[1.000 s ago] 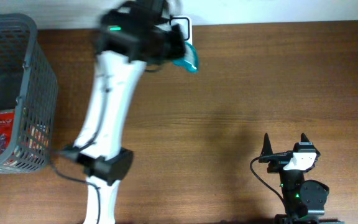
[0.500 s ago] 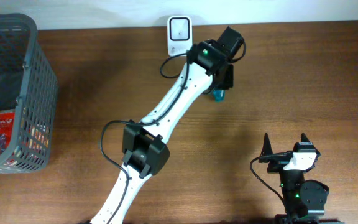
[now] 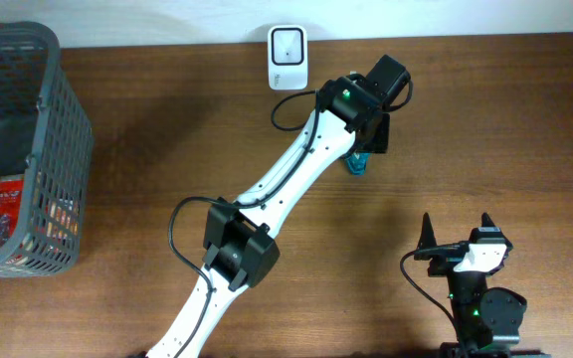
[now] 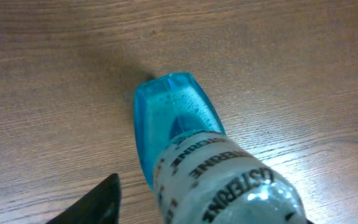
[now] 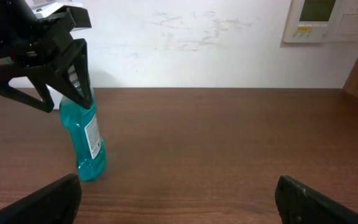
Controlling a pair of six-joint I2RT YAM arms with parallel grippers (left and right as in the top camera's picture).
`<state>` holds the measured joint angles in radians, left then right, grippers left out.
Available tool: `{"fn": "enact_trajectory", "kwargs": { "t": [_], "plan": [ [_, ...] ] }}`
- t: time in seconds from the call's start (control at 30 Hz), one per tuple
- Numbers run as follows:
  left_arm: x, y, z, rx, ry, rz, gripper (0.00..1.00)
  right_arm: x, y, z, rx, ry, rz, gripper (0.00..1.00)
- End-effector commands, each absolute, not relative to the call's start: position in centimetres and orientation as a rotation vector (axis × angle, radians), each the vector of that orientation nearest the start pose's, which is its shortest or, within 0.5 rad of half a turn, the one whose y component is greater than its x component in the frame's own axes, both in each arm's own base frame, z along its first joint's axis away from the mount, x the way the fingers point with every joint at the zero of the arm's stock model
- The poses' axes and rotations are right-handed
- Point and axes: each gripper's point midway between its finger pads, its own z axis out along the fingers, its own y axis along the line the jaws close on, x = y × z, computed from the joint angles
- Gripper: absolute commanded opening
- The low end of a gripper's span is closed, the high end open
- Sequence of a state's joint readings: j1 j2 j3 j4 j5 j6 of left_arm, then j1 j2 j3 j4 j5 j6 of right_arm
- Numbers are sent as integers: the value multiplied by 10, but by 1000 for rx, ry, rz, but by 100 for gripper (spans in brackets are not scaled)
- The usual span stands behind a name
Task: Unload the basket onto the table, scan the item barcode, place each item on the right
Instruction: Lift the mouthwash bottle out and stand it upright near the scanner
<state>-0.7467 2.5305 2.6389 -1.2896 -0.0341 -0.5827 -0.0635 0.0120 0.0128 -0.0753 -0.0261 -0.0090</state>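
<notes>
Blue mouthwash bottle (image 3: 357, 163) stands upright on the bench (image 3: 485, 119), right of the far scanner (image 3: 287, 45), directly below my left fingers (image 4: 101, 198), which straddle its top, parted; right fingers (image 5: 48, 199) gape wide, near, well apart.

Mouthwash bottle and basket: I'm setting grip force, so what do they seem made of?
Mouthwash bottle: likely clear glossy plastic, since teal liquid shows through; a printed label wraps around it. Basket: probably matte grey moulded plastic, an open lattice.
</notes>
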Motion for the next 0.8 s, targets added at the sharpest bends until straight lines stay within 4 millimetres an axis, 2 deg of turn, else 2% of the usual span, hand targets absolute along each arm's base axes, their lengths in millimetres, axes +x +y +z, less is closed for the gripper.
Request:
{"fn": "enact_trajectory", "kwargs": {
  "t": [0.0, 0.07, 0.13, 0.17, 0.2, 0.23, 0.27, 0.3, 0.33, 0.4, 0.43, 0.53, 0.57, 0.6, 0.63, 0.7, 0.77],
  "plan": [
    [430, -383, 142, 305, 2713, -307, 67, 246, -11, 155, 20, 1651, -39, 98],
    [435, -388, 187, 330, 2606, -377, 73, 246, -11, 155, 20, 1651, -39, 98],
    [437, -383, 229, 307, 2525, -433, 74, 246, -11, 155, 20, 1651, -38, 98],
    [438, -375, 251, 300, 2484, -450, 74, 246, -11, 155, 20, 1651, -39, 98],
    [442, -355, 282, 275, 2427, -454, 75, 246, -11, 155, 20, 1651, -39, 98],
    [446, -335, 303, 226, 2393, -434, 76, 246, -11, 155, 20, 1651, -39, 98],
    [449, -296, 332, 145, 2351, -393, 79, 246, -11, 155, 20, 1651, -39, 98],
    [450, -252, 357, 53, 2316, -335, 87, 246, -11, 155, 20, 1651, -39, 98],
    [451, -225, 369, -4, 2295, -296, 91, 246, -11, 155, 20, 1651, -39, 98],
    [447, -131, 404, -215, 2217, -121, 95, 246, -11, 155, 20, 1651, -39, 98],
    [441, -73, 420, -352, 2165, 5, 96, 246, -11, 155, 20, 1651, -39, 98],
    [416, 57, 438, -664, 2070, 188, 95, 246, -11, 155, 20, 1651, -39, 98],
    [407, 101, 438, -776, 2040, 241, 96, 246, -11, 155, 20, 1651, -39, 98],
    [400, 135, 433, -865, 2029, 269, 96, 246, -11, 155, 20, 1651, -39, 98],
    [393, 162, 425, -937, 2032, 291, 94, 246, -11, 155, 20, 1651, -39, 98],
    [378, 210, 398, -1087, 2078, 329, 88, 246, -11, 155, 20, 1651, -39, 99],
    [363, 245, 362, -1232, 2148, 369, 90, 246, -11, 155, 20, 1651, -39, 98]
  ]
}}
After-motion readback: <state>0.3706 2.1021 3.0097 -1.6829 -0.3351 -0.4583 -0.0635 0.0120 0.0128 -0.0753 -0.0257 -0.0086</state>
